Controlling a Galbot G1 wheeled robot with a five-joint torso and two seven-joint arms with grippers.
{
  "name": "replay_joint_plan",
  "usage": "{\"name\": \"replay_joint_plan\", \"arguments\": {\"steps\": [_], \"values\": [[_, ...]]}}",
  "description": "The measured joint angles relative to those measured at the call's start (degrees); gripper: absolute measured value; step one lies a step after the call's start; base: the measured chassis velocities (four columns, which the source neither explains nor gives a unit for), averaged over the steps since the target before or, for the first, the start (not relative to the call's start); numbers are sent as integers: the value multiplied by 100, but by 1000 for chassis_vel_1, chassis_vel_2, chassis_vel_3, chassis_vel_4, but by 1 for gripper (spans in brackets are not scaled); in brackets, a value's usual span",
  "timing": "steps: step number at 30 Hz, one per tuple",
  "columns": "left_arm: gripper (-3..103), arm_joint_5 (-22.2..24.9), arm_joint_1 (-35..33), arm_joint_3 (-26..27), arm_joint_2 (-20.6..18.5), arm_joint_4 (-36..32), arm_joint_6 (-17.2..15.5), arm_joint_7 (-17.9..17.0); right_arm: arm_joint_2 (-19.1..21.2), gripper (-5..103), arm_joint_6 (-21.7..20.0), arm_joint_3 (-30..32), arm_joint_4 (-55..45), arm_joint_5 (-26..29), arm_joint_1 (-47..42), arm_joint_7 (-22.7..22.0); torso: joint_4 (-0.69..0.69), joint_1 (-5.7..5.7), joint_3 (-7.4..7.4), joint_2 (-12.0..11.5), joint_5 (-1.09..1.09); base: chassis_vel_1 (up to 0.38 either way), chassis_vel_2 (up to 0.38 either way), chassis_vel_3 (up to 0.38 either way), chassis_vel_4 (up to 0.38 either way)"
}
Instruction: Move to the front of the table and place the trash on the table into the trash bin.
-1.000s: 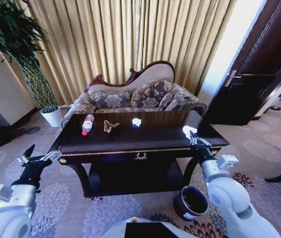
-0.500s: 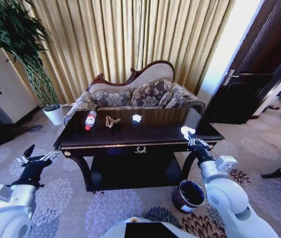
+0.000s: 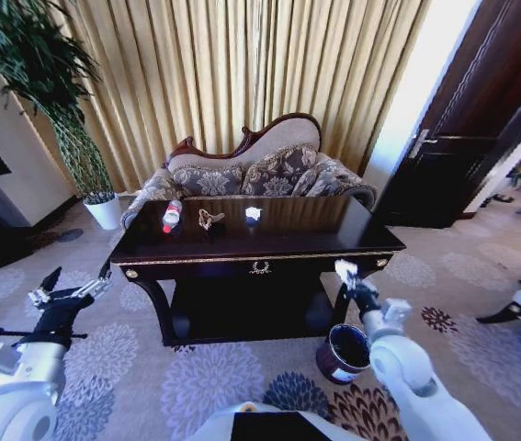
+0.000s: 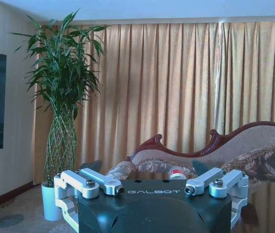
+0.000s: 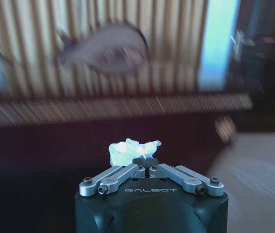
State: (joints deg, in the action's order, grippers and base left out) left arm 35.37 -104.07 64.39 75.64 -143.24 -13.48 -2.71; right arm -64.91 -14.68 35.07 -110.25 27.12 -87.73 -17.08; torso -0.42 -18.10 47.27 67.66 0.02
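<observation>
The right tool (image 3: pixel 345 273) pinches a white paper wad (image 5: pixel 133 148) on its way down to the trash bin (image 3: pixel 343 353) — it should centre over the rim before letting go. The left tool (image 3: pixel 69 290) waits open. Farther off, bottle (image 3: pixel 171 216), wrapper (image 3: pixel 209 219) and another wad (image 3: pixel 254 213) lie on the table (image 3: pixel 269 246).

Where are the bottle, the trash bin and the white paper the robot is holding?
bottle (image 3: pixel 171 216): head view, on its red label.
trash bin (image 3: pixel 342 354): head view, on its dark side wall.
white paper wad (image 5: pixel 133 148): right wrist view, on its crumpled middle.
</observation>
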Motion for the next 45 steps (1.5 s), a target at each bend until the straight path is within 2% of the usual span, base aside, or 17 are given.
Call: {"name": "replay_joint_plan", "arguments": {"steps": [2, 6, 8, 11, 22, 25, 26, 29, 31, 32, 35, 36, 38, 41, 43, 44, 45], "values": [[100, -5, 3, 4, 14, 0, 11, 4, -51, 0, 180, -10, 970, -128, 116, 97, -3, 1, 0, 0, 0, 0, 0, 0, 0], [100, -6, 13, -5, 27, 0, 14, 6, -105, 0, 336, -42, 1842, -210, 378, 268, -2, 2, -1, 2, -2, 0, 0, 0, 0], [100, -14, 36, -40, 47, 0, 9, 6, -195, 0, 433, -107, 2963, -278, 836, 416, 0, 2, -1, 1, 0, 0, 0, 0, 0], [100, -21, 52, -58, 50, 0, 1, 8, -243, 0, 459, -169, 3593, -343, 1142, 463, -1, 1, -1, 1, -1, 0, 0, 0, 0], [100, -38, 18, -45, 132, 0, -6, 30, -330, 0, 252, -264, 4542, -717, 1804, 492, 0, 2, -1, 1, -2, 0, 0, 0, 0], [100, -47, 31, -55, 146, 0, -5, 37, -326, 3, 202, -281, 4643, -823, 1891, 438, -1, 2, -1, 1, -2, 0, 0, 0, 0], [100, -51, 38, -68, 158, 0, -5, 41, -324, 12, 195, -296, 4654, -871, 1906, 410, -1, 2, -1, 1, -2, 0, 0, 0, 0], [100, -58, 43, -82, 171, 0, -3, 49, -329, 18, 195, -313, 4649, -900, 1910, 377, -1, 2, -1, 1, -2, 0, 0, 0, 0], [100, -59, 40, -87, 173, 0, 9, 71, -345, 28, 194, -318, 4622, -921, 1912, 353, -1, 2, -1, 1, -2, 0, 0, 0, 0], [100, -59, 40, -87, 173, 0, 9, 71, -345, 28, 194, -318, 4622, -921, 1912, 353, -1, 2, -1, 1, -2, 0, 0, 0, 0], [100, -55, 34, -87, 158, 0, 22, 79, -354, 45, 195, -319, 4584, -923, 1915, 333, -1, 2, -1, 1, -2, 0, 0, 0, 0], [100, -55, 34, -87, 158, 0, 22, 79, -354, 45, 195, -319, 4584, -923, 1915, 333, -1, 2, -1, 1, -2, 0, 0, 0, 0], [100, -54, 37, -87, 156, 0, 22, 80, -359, 56, 194, -319, 4558, -923, 1903, 328, 0, 2, -1, 2, -2, 0, 0, 0, 0], [100, -54, 37, -88, 161, 0, 23, 85, -367, 61, 195, -316, 4543, -920, 1885, 326, -1, 2, -1, 2, -2, 0, 0, 0, 0], [100, -54, 30, -89, 161, 0, 23, 93, -377, 72, 198, -304, 4515, -905, 1856, 325, -1, 2, -1, 2, -2, 0, 0, 0, 0], [100, -54, 30, -89, 161, 0, 23, 93, -377, 72, 198, -304, 4515, -905, 1856, 325, -1, 2, -1, 2, -2, 0, 0, 0, 0], [100, -54, 27, -89, 161, 0, 23, 96, -380, 78, 199, -298, 4503, -899, 1846, 325, -1, 2, -1, 2, -2, 0, 0, 0, 0]]}}
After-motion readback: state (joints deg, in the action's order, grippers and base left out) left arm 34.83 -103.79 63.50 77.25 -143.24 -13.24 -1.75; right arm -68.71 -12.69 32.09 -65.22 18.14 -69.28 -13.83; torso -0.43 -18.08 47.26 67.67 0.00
